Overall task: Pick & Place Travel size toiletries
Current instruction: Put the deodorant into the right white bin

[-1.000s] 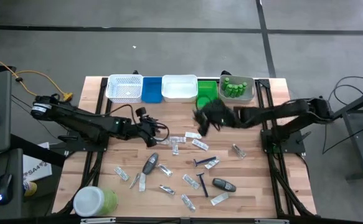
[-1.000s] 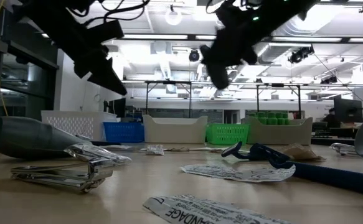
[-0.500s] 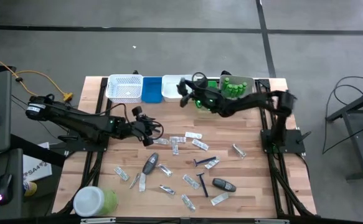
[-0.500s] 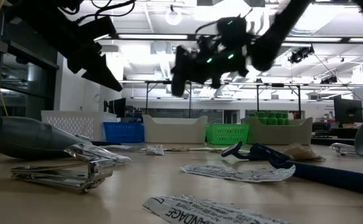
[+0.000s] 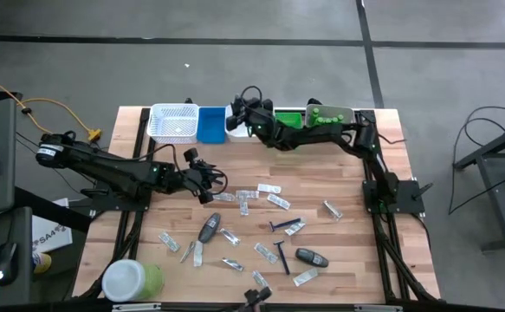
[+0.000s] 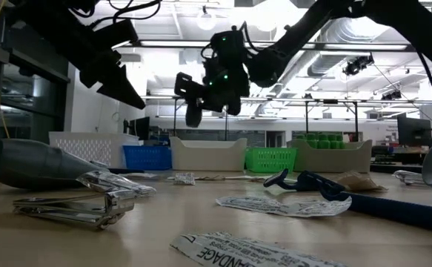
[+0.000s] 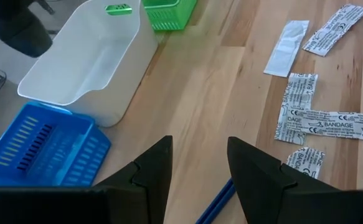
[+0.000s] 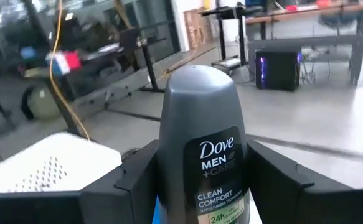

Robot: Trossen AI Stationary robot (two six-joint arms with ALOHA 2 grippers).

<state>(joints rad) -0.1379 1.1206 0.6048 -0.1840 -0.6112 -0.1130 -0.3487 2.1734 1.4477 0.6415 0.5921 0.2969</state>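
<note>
- Jar of green plastic with a white lid (image 5: pixel 127 280), large, at the near left corner of the wooden table (image 5: pixel 356 260); well apart from both arms.
- Left gripper (image 5: pixel 209 184), reaching in from the left edge. Hovers over the bare wood left of centre, fingers (image 7: pixel 153 171) apart with a clear gap between them. Shows a thin blue rod (image 7: pixel 217 199) low in that gap; neither finger touches it, as it lies on the table well below.
- Flat paper sachets printed BANDAGE (image 7: pixel 327 121), lying loose on the wood just ahead of that gripper.
- Dark grey oval bottle (image 5: pixel 209 229) lying on the near half of the table, with a metal nail clipper (image 6: pixel 75 208) beside it.
- White perforated basket (image 5: pixel 174 121), then a blue slotted tray (image 5: pixel 210 126), then a plain white tub (image 7: pixel 125 81), side by side along the far edge.
- Right gripper (image 5: pixel 242 113), stretched across from the right side. Hangs in the air over the left end of the white tub, near the blue tray, clamped on a dark grey Dove Men bottle (image 8: pixel 197 112) held between both fingers, well clear of the table in the low view (image 6: pixel 193 111).
- Green slotted tray (image 5: pixel 288 121) and a beige tub holding small green bottles (image 5: pixel 326 121), further right in the same row.
- Two thin blue razors (image 5: pixel 278 226) near the table's middle, apart from one another, among more clear sachets.
- Second dark oval piece (image 5: pixel 311 256) toward the near right.
</note>
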